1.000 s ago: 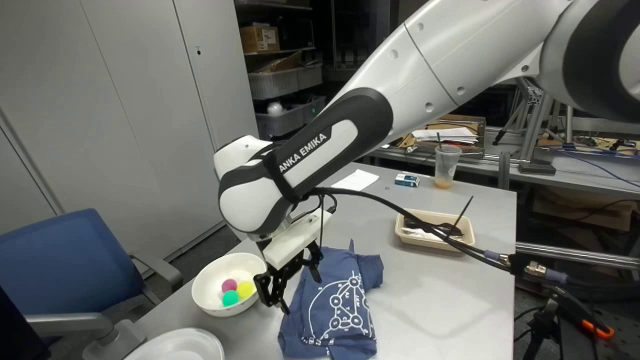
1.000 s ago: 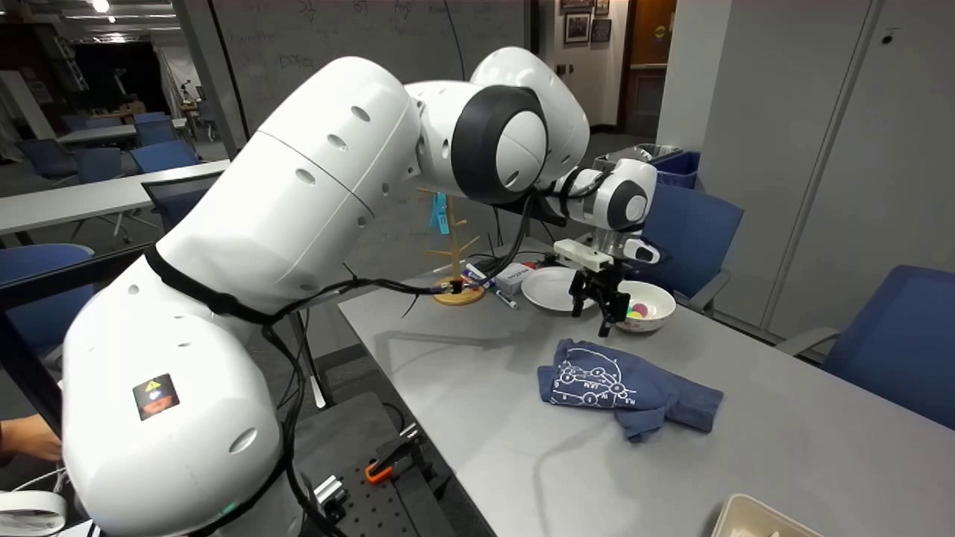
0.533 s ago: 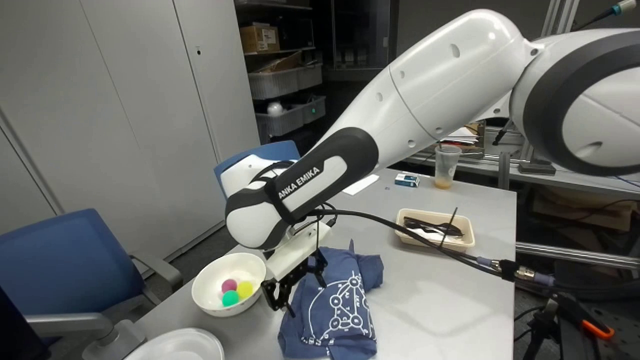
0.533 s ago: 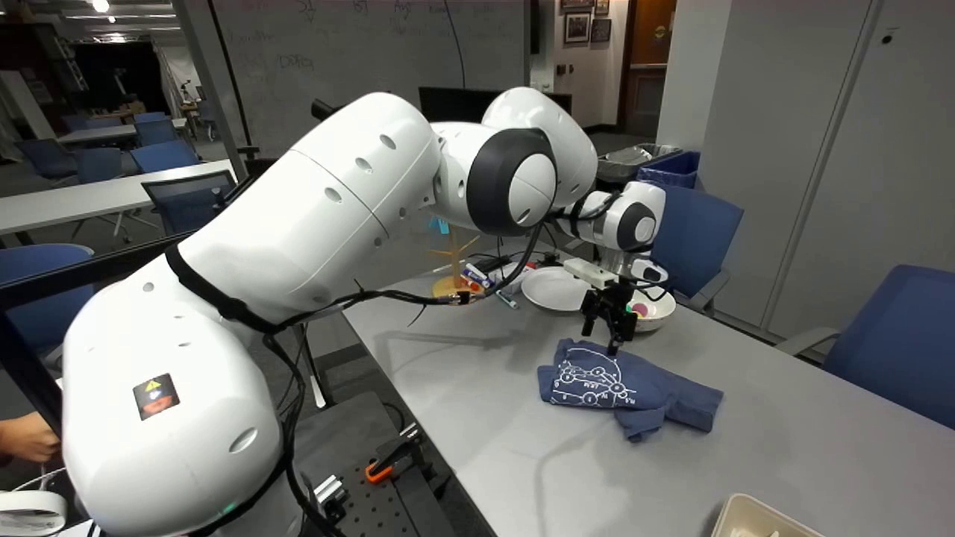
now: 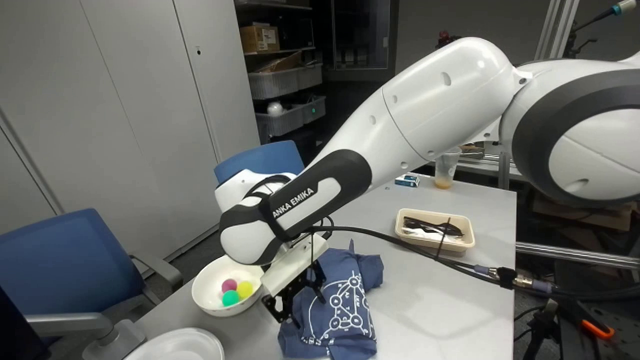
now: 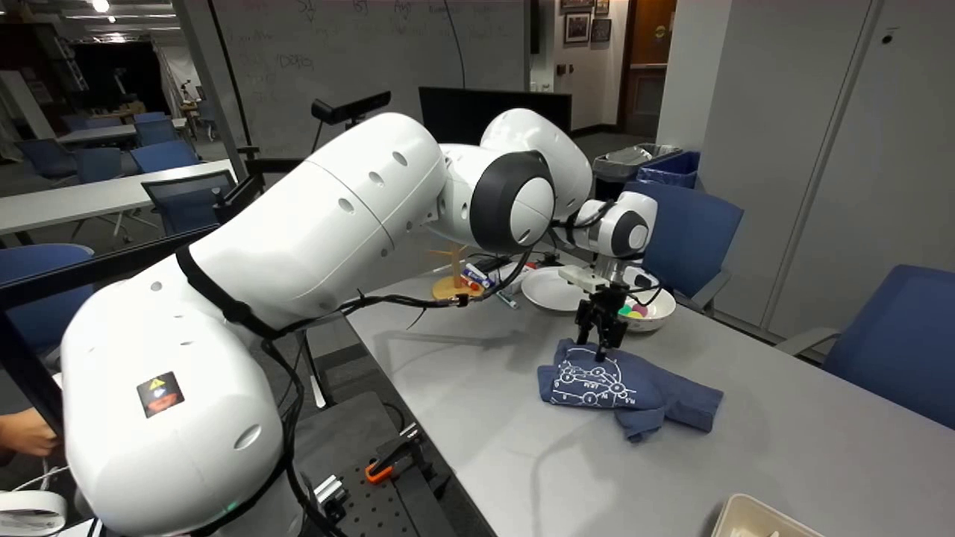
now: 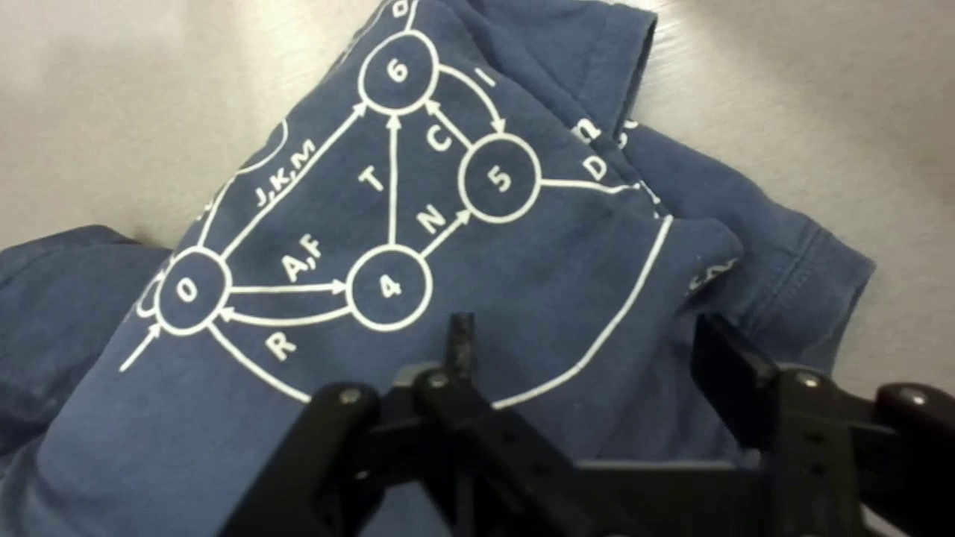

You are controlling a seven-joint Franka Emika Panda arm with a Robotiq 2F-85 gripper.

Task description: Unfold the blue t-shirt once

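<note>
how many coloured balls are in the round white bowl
3. In an exterior view, all sit in the round white bowl: a magenta ball at back left, a yellow ball at right, a green ball in front. Part of the bowl is blocked; more could hide.

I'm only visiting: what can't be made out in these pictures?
Folded-under part of the blue t-shirt: hidden by its top layer, all views.
Whether the open jaws touch it: too blurred, wrist view.
Owner of the hand: cut off by the left edge, in an exterior view.
Most whiteboard writing: too faint, in an exterior view.
</note>
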